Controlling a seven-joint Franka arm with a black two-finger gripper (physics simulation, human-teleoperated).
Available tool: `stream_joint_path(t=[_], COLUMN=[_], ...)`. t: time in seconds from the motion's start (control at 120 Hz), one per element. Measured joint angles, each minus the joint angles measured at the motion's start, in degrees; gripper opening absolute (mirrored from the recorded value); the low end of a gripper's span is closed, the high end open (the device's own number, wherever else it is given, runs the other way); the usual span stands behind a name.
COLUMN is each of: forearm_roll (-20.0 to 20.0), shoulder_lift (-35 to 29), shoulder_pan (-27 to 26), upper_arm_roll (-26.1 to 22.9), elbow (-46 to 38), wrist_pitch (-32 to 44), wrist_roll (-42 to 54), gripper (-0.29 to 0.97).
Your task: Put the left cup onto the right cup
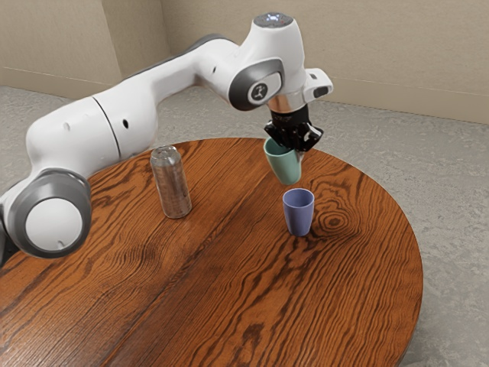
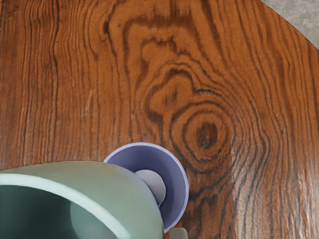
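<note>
My gripper (image 1: 292, 147) is shut on the rim of a green cup (image 1: 284, 164), which hangs tilted in the air above the round wooden table (image 1: 229, 306). Just below it, slightly toward the exterior view's right, a blue-purple cup (image 1: 298, 212) stands upright on the table with its mouth open upward. In the wrist view the green cup (image 2: 79, 199) looms large under my hand and overlaps part of the blue cup's (image 2: 167, 174) opening. A clear gap separates the two cups in the exterior view.
A clear, silver-topped can (image 1: 170, 182) stands upright on the table toward the exterior view's left, well apart from both cups. The table's edge (image 1: 416, 252) curves off close beyond the blue cup on the right. Grey floor surrounds the table.
</note>
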Motion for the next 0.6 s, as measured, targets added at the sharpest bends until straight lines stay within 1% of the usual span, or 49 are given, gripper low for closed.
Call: stream_joint_path(t=[0.367, 0.6], forearm_roll=[0.0, -0.2], shoulder_lift=[0.9, 0.9], shoulder_pan=[0.0, 0.0], upper_arm_roll=[-0.5, -0.7], elbow=[-0.2, -0.4], wrist_pitch=[3.6, 2.4], wrist_roll=[0.6, 0.8], gripper=[-0.1, -0.1])
